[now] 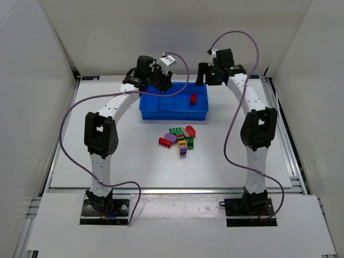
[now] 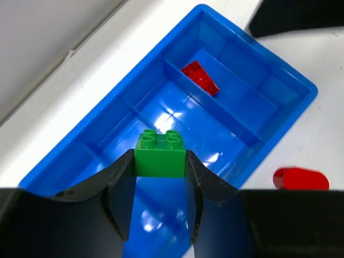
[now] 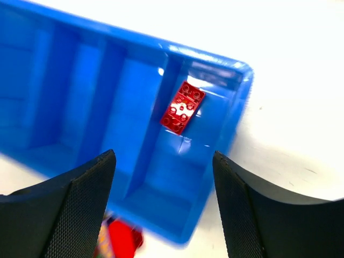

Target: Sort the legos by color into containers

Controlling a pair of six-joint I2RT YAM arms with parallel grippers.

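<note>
- The left claw (image 2: pixel 159 166) pinches a green lego brick (image 2: pixel 159 155) by its sides, above the middle compartments of the blue tray (image 2: pixel 242 102); I cannot tell which one.
- Dropped from this height, it may bounce over a thin divider and land beside the red brick (image 3: pixel 183 107) in the right end compartment.
- The right claw (image 3: pixel 164 177) hangs spread over that red brick; dipping could knock the tray.
- The other legos (image 1: pixel 180 138) sit clustered on the bench (image 1: pixel 215 166).

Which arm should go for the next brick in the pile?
Right: the right gripper is open and empty over the tray; the left gripper grips a green brick, not yet released.
</note>
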